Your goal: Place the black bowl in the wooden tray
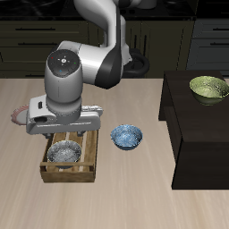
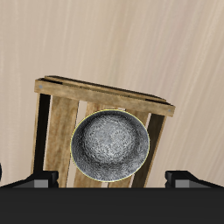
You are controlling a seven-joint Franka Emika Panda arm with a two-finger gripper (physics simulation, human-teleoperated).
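Black bowl [image 2: 109, 146]: thin yellow rim, dark outside, grey-white speckled inside. Wooden tray [image 2: 59, 109] around it: light-brown slats with paler gaps between. Beside the tray, a small bowl [image 1: 126, 136]: blue-and-white patterned. Desk [image 1: 134, 192] under the tray: pale beige wood grain. Farther from the tray, a yellow-green bowl [image 1: 208, 87] on a black cabinet [image 1: 201, 134]. Arm [image 1: 76, 76]: white and grey.

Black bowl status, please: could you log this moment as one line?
black bowl: in wooden tray | gripper: above bowl, open | blue bowl: beside tray
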